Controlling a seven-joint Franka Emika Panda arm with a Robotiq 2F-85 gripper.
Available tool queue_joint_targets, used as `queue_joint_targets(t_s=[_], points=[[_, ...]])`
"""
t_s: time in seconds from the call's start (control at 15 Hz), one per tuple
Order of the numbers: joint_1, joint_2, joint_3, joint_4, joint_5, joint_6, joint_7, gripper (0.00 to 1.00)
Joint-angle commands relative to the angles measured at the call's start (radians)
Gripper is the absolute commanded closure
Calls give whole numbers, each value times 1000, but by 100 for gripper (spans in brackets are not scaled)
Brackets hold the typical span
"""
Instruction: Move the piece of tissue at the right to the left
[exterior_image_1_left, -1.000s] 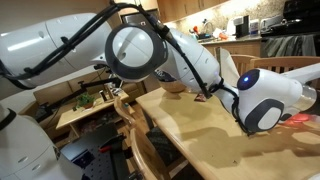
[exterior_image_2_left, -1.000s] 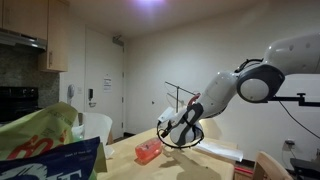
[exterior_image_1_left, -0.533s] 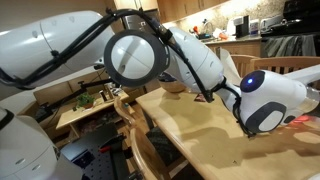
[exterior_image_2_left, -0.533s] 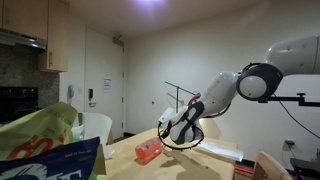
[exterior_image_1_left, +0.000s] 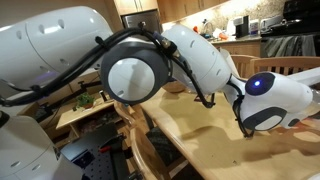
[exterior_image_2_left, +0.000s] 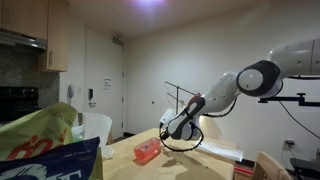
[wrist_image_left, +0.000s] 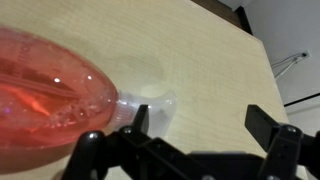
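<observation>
**Exterior view, arm in front.** The white arm (exterior_image_1_left: 200, 60) fills most of the picture. Its rounded wrist housing (exterior_image_1_left: 270, 100) hangs over the wooden table (exterior_image_1_left: 200, 140) at 3 o'clock. The gripper is hidden behind that housing, so this view does not show how the jaws stand. A wooden chair (exterior_image_1_left: 138, 140) stands against the table edge at 7 o'clock.

**Exterior view, across the room.** The arm comes in from 3 o'clock and bends down to the table (exterior_image_2_left: 125, 160). The gripper (exterior_image_2_left: 178, 132) hangs just above the tabletop. A red plastic object (exterior_image_2_left: 148, 152) lies on the table at 8 o'clock from the gripper, near it but apart. A flat white sheet, seemingly the piece of tissue (exterior_image_2_left: 218, 151), lies on the table at 4 o'clock from the gripper. It is too small to be sure of. A snack bag (exterior_image_2_left: 50, 145) blocks the corner at 7 o'clock.

**Wrist view.** The gripper (wrist_image_left: 200, 125) enters from 6 o'clock. Its 2 dark fingers (wrist_image_left: 140, 118) are spread wide with mostly bare table (wrist_image_left: 200, 50) between them, so the jaws are open and hold nothing. The red plastic object (wrist_image_left: 50, 85), translucent with a clear neck, lies at 9 o'clock, and the neck reaches just beside 1 finger.
</observation>
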Motion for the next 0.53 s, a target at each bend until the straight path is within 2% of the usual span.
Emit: queue_joint_targets(t_s=[0.0,0.07,0.13,0.47], points=[[-30,0,46,12,12,-118,-133,0],[-24,0,20,13,34,-154,-163,0],[-19,-12,-18,-8,-4,-172,-120,0],[11,-24,-157,-25,-3,-237,-124,0]])
